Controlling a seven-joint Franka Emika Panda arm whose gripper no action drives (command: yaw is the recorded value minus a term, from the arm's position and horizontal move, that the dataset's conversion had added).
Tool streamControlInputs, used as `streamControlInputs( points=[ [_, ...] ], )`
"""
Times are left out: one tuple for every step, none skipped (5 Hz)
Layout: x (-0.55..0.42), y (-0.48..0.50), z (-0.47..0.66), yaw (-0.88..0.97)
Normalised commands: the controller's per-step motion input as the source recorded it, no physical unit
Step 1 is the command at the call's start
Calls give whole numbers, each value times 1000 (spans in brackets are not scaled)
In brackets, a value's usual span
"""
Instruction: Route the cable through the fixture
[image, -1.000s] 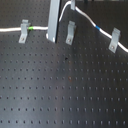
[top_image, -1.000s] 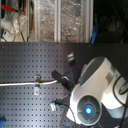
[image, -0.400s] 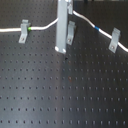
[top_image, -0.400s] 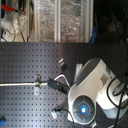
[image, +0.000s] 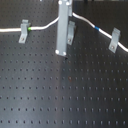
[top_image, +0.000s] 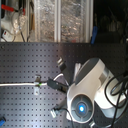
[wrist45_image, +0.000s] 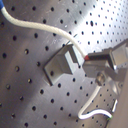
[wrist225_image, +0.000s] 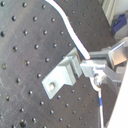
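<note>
The jaws are closed on the cable (wrist45_image: 64, 36) beside the fixture (wrist45_image: 61, 65); the cord looks light and limp, so holding it near the clip seems best.

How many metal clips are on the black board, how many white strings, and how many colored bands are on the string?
Counted in the first exterior view.
Metal clips: 3, at the left, the middle, partly behind the gripper, and the right
White cable: 1
Colored bands on the cable: 2, one green and one blue
Total: 6
</note>
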Motion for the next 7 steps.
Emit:
streamControlInputs(
  points=[
    [-82, 78, 162, 760],
    [-107, 56, 173, 820],
    [-104, 48, 166, 823],
    [-55, 29, 170, 817],
    [-12, 9, 165, 760],
    [-58, -75, 153, 354],
    [-133, -237, 115, -291]
  ],
)
